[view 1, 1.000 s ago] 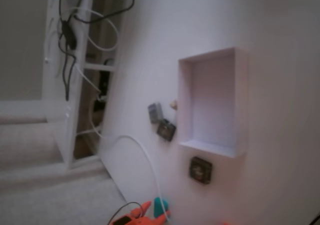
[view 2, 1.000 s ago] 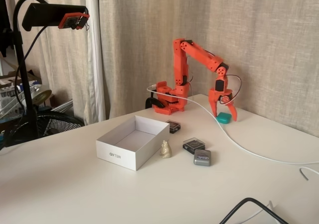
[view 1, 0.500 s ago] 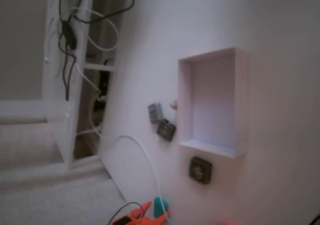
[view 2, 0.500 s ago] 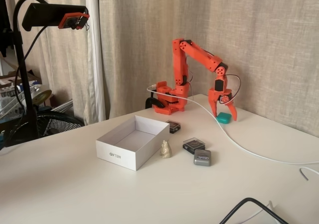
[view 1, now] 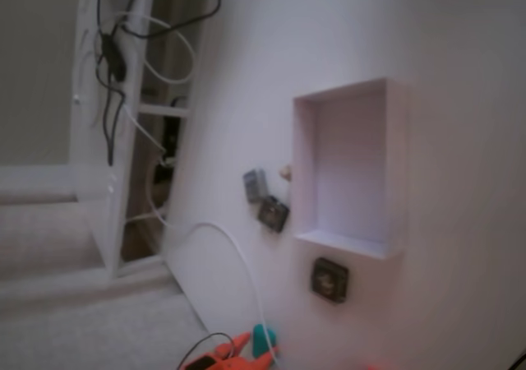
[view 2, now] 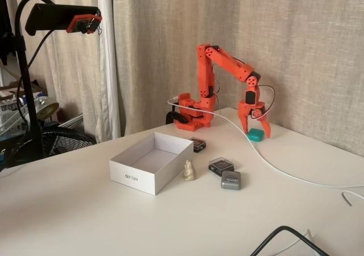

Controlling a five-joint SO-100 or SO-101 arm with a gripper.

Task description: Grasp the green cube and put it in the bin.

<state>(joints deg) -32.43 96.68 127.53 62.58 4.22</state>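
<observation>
In the side-on fixed view, a black cable [view 2: 284, 233] curls at the lower right of the white surface [view 2: 85, 216]. Left of centre sits the white bin [view 2: 149, 162], with a small beige figurine [view 2: 189, 170] just beside its right wall. A grey block [view 2: 231, 180] and a dark block [view 2: 220, 165] lie near the middle. Farthest back, right of centre, the orange fingers [view 2: 249, 123] stand spread either side of the green cube [view 2: 255, 134], which rests on the surface.
</observation>
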